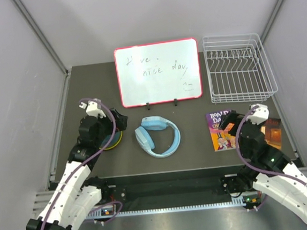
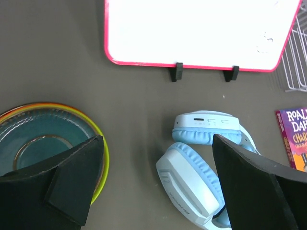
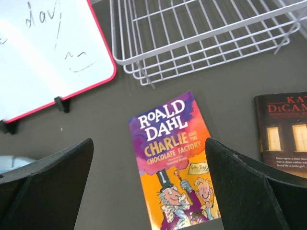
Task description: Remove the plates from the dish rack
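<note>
The white wire dish rack (image 1: pixel 239 67) stands at the back right and holds no plates; its front also shows in the right wrist view (image 3: pixel 201 38). The plates lie stacked on the table at the left (image 1: pixel 114 141), mostly hidden under my left arm. In the left wrist view the stack (image 2: pixel 38 143) shows a dark green plate on top with yellow-green, orange and red rims beneath. My left gripper (image 2: pixel 156 191) is open and empty, just right of the stack. My right gripper (image 3: pixel 148 191) is open and empty above a book.
A red-framed whiteboard (image 1: pixel 158 72) stands at the back middle. Light blue headphones (image 1: pixel 156 136) lie in the middle. A Roald Dahl book (image 3: pixel 172 163) and a dark book (image 3: pixel 283 132) lie at the right, in front of the rack.
</note>
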You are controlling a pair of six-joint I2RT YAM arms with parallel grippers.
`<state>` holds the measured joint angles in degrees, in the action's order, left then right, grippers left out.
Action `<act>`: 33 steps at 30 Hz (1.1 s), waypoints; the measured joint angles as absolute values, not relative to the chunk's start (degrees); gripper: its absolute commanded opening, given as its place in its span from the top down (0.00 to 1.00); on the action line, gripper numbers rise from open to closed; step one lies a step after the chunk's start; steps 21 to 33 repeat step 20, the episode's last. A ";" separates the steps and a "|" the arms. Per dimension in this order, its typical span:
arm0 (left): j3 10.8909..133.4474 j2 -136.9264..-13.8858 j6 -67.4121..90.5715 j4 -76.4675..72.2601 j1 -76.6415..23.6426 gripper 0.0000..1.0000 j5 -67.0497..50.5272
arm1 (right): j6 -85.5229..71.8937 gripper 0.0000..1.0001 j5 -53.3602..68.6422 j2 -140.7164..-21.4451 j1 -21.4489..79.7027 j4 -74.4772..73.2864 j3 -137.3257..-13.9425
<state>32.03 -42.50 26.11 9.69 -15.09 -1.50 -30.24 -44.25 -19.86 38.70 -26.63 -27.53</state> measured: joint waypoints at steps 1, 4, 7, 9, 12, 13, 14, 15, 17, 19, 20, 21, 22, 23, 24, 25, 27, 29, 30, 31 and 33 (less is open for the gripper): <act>32.10 -43.05 25.36 8.97 -15.79 0.01 -1.41 | -30.20 0.00 -45.43 -19.88 38.70 -26.48 -27.09; 32.16 -43.83 22.83 7.09 -19.16 0.01 0.80 | -29.02 0.00 -48.12 -20.47 38.70 -24.77 -26.55; 32.16 -44.05 20.03 5.52 -24.16 0.01 5.72 | -26.41 0.00 -50.43 -24.05 38.70 -20.99 -26.50; 32.16 -44.16 18.33 4.32 -27.24 0.01 8.56 | -24.60 0.00 -51.48 -27.29 38.70 -18.55 -26.35; 32.16 -44.12 16.60 2.42 -29.26 0.01 11.14 | -22.15 0.00 -51.83 -31.09 38.72 -15.11 -25.39; 32.16 -44.07 16.19 1.89 -29.58 0.01 11.86 | -21.21 0.00 -51.79 -31.88 38.72 -13.47 -24.71; 32.14 -43.97 15.79 1.50 -29.80 0.01 12.62 | -20.10 0.00 -51.51 -32.32 38.72 -11.66 -23.90; 32.12 -43.77 15.44 1.21 -29.98 0.01 13.21 | -19.25 0.00 -51.27 -32.36 38.72 -10.48 -23.16; 31.81 -43.03 14.85 0.43 -30.20 0.01 14.09 | -17.26 0.00 -50.74 -31.53 38.72 -7.62 -21.12; 31.48 -42.22 14.55 -0.10 -30.28 0.01 14.50 | -15.38 0.00 -50.22 -29.78 38.72 -4.93 -19.09; 31.40 -42.09 14.37 -0.23 -30.28 0.01 14.52 | -14.79 0.00 -50.09 -29.10 38.72 -4.10 -18.57; 31.40 -42.09 14.37 -0.23 -30.28 0.01 14.52 | -14.79 0.00 -50.09 -29.10 38.72 -4.10 -18.57; 31.40 -42.09 14.37 -0.23 -30.28 0.01 14.52 | -14.79 0.00 -50.09 -29.10 38.72 -4.10 -18.57; 31.40 -42.09 14.37 -0.23 -30.28 0.01 14.52 | -14.79 0.00 -50.09 -29.10 38.72 -4.10 -18.57; 31.40 -42.09 14.37 -0.23 -30.28 0.01 14.52 | -14.79 0.00 -50.09 -29.10 38.72 -4.10 -18.57; 31.40 -42.09 14.37 -0.23 -30.28 0.01 14.52 | -14.79 0.00 -50.09 -29.10 38.72 -4.10 -18.57; 31.40 -42.09 14.37 -0.23 -30.28 0.01 14.52 | -14.79 0.00 -50.09 -29.10 38.72 -4.10 -18.57; 31.40 -42.09 14.37 -0.23 -30.28 0.01 14.52 | -14.79 0.00 -50.09 -29.10 38.72 -4.10 -18.57; 31.40 -42.09 14.37 -0.23 -30.28 0.01 14.52 | -14.79 0.00 -50.09 -29.10 38.72 -4.10 -18.57; 31.40 -42.09 14.37 -0.23 -30.28 0.01 14.52 | -14.79 0.00 -50.09 -29.10 38.72 -4.10 -18.57; 31.40 -42.09 14.37 -0.23 -30.28 0.01 14.52 | -14.79 0.00 -50.09 -29.10 38.72 -4.10 -18.57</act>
